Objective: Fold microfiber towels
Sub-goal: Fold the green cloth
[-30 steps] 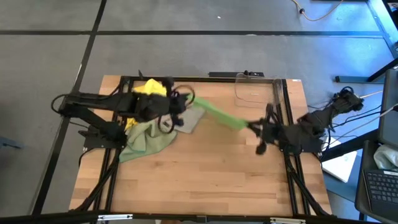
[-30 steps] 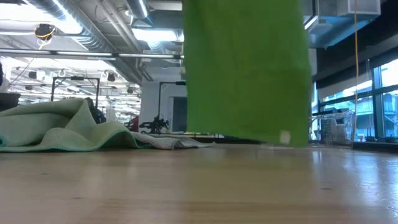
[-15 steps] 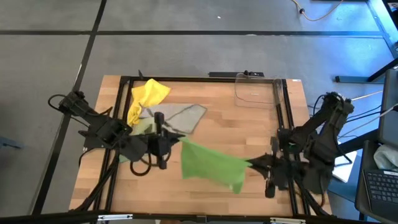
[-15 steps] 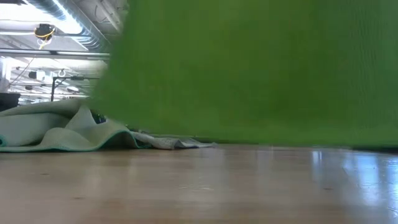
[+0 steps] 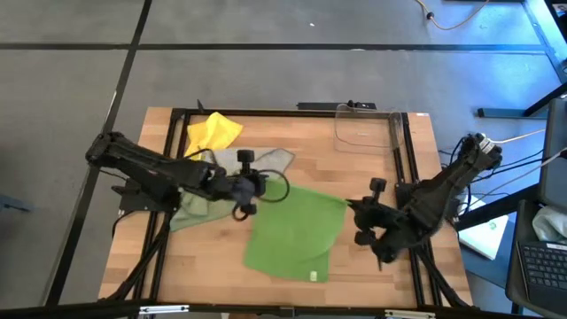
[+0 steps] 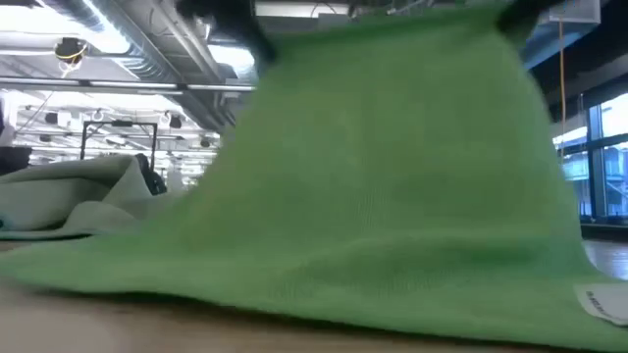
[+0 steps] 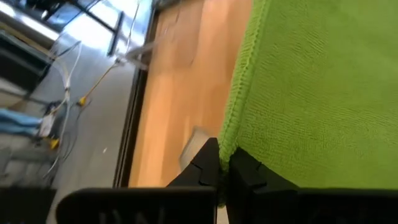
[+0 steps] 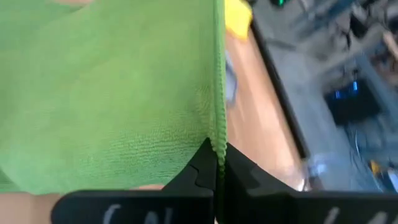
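Lowered, bright green towel (image 5: 291, 235) stays clamped by both shut pincers.

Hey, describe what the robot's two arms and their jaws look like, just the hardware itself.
Both arms are dark, near-black, jointed links. The left arm carries a black cable looping beside its wrist; the right arm trails cables near its base. The left gripper and right gripper each end in matte black, angular, wedge-shaped jaws. Pale markings show on the right wrist's body.

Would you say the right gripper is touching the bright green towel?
Touching: the right wrist view shows the right gripper shut on the bright green towel's edge.
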Controlling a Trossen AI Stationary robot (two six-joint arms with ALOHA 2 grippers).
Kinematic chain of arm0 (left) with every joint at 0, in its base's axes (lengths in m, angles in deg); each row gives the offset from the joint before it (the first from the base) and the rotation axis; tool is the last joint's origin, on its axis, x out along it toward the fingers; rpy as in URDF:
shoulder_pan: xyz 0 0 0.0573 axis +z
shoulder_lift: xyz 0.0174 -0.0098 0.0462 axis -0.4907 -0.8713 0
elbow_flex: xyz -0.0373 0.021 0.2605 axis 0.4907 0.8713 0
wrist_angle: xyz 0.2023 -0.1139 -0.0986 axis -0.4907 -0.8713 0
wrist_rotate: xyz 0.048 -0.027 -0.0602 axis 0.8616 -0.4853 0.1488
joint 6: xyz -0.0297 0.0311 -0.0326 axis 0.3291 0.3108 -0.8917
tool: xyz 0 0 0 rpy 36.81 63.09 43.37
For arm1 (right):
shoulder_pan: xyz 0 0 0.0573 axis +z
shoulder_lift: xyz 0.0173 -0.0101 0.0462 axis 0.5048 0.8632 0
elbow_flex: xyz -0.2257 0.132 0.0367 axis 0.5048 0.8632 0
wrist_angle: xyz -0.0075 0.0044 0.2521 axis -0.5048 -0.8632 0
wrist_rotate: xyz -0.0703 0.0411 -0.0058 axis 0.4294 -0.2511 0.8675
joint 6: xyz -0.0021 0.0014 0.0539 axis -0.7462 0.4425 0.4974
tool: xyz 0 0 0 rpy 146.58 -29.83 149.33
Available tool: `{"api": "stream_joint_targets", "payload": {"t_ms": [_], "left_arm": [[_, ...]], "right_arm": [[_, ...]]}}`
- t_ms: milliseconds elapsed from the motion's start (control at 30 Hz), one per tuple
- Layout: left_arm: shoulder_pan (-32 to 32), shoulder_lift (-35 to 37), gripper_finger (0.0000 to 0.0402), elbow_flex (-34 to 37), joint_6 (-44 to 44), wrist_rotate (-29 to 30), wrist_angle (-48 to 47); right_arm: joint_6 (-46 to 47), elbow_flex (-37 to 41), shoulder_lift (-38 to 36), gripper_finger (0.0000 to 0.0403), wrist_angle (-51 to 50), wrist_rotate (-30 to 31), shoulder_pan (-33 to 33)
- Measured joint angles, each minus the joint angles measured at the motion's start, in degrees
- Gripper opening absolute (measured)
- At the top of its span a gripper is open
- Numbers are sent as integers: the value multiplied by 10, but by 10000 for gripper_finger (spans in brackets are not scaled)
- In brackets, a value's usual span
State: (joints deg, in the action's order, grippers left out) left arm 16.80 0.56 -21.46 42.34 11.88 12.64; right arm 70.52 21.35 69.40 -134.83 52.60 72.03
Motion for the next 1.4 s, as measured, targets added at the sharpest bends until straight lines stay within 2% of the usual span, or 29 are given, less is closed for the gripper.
{"api": "stream_joint_targets", "payload": {"t_ms": [100, 267, 433, 567, 700, 800, 1133, 1400], "left_arm": [[41, 0, 0, 53, 34, -2, 62], [94, 0, 0, 96, 93, -19, 156], [125, 0, 0, 97, 89, -64, 154], [131, 1, 0, 107, 38, -113, 136], [112, 1, 0, 145, -11, -142, 134], [88, 1, 0, 176, -43, -145, 136], [8, 1, 0, 222, -139, -143, 137], [-36, 1, 0, 221, -168, -145, 137]], "right_arm": [[30, 51, 0, 5, 4, -4, -32], [28, 109, 0, 5, 29, 14, -81], [-32, 126, 0, 5, 90, -2, -106], [-117, 126, 0, 5, 199, -58, -104], [-180, 126, 9, 5, 313, -163, -103], [-190, 126, 29, 5, 354, -214, -103], [-175, 126, 122, 5, 370, -291, -103], [-177, 123, 116, 5, 394, -369, -103]]}}
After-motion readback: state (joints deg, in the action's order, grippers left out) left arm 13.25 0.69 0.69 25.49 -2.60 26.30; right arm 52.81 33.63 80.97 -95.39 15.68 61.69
